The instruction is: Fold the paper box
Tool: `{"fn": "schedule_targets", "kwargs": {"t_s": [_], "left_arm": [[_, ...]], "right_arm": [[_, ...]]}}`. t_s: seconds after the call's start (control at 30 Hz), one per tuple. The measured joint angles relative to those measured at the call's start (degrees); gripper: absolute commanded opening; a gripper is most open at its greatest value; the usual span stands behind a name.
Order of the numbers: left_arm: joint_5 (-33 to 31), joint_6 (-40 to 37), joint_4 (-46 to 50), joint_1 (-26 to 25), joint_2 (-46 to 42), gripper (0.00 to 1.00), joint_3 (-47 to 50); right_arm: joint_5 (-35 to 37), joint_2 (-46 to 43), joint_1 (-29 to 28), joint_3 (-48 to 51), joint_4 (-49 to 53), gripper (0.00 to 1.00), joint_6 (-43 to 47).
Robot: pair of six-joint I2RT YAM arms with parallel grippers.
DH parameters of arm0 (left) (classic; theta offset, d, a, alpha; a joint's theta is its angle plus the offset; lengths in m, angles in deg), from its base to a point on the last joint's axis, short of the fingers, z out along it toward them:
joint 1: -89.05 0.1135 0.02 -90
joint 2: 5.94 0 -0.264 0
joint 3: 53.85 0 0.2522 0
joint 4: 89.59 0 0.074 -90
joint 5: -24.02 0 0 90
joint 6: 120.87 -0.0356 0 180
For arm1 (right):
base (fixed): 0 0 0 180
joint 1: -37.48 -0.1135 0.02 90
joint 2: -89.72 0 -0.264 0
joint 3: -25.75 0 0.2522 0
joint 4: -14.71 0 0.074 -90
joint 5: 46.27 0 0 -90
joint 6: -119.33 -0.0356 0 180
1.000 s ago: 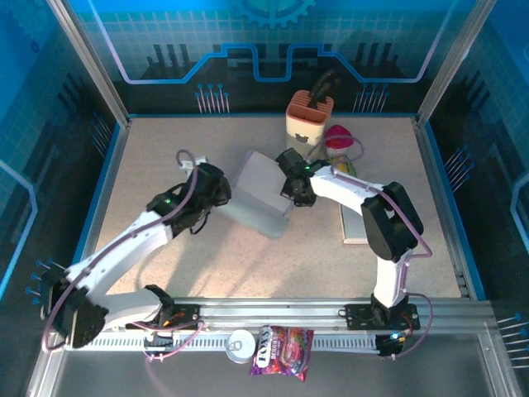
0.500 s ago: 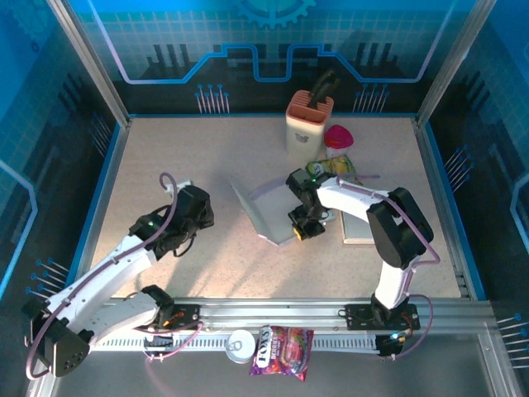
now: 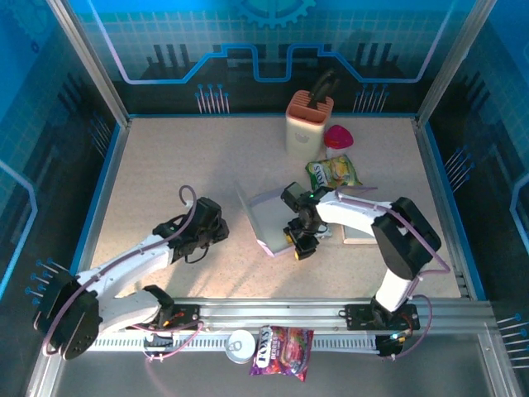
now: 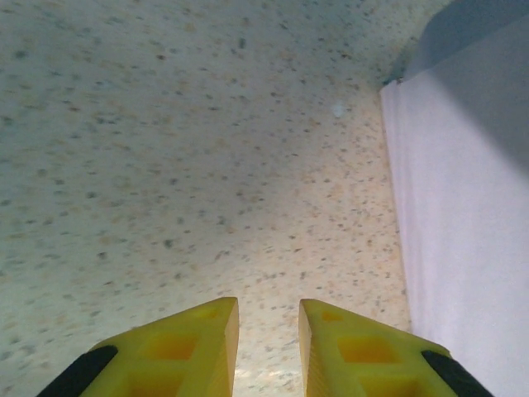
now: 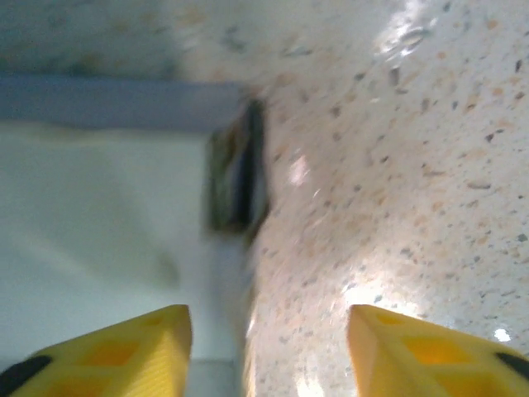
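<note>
The paper box is a pale lilac-white folded sheet lying half-open in the middle of the table. In the left wrist view its flat panel fills the right side. My left gripper sits just left of the box, apart from it. Its yellow fingers stand a narrow gap apart with only bare table between them. My right gripper is at the box's near right corner, open wide. Its left finger is over the box panel, and the box edge runs up between the fingers, blurred.
An orange-and-cream holder, a pink-red object and a green-yellow snack bag stand behind the box. A flat board lies under the right arm. A can and a candy bag rest by the front rail.
The right gripper came toward the near edge with the box, then opened and let it go. The box dropped lower and flatter. The left gripper narrowed and moved nearer, beside the box.
</note>
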Motion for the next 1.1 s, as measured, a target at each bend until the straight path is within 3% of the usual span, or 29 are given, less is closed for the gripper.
{"fn": "schedule_targets", "kwargs": {"t_s": [0.17, 0.23, 0.3, 0.47, 0.73, 0.93, 1.1], "left_arm": [[1.4, 0.5, -3.3, -0.5, 1.3, 0.27, 0.0], [1.8, 0.5, -3.9, -0.7, 1.3, 0.28, -0.2], [2.3, 0.6, -4.7, -0.9, 1.3, 0.30, -0.3], [3.6, 0.6, -5.7, -1.2, 1.2, 0.39, -0.6], [5.5, 0.6, -9.1, -1.7, 1.0, 0.46, -0.6], [6.1, 0.5, -9.5, -2.2, 1.0, 0.49, -1.4], [6.3, 0.5, -9.6, -2.2, 1.1, 0.49, -2.3]], "right_arm": [[8.5, -10.8, -1.4, -0.7, 1.5, 0.59, 4.0], [12.4, -15.4, -2.5, -1.1, 0.4, 0.53, 8.8], [14.5, -19.4, -3.3, -0.8, -4.3, 0.41, 17.2], [14.2, -23.7, -5.5, -0.2, -16.7, 0.42, 42.3], [12.2, -15.0, -12.8, -13.7, -10.9, 0.45, 64.3], [14.5, -5.9, -15.1, -24.8, -2.7, 0.44, 70.0], [16.8, -1.8, -15.4, -26.6, 1.6, 0.40, 71.1]]}}
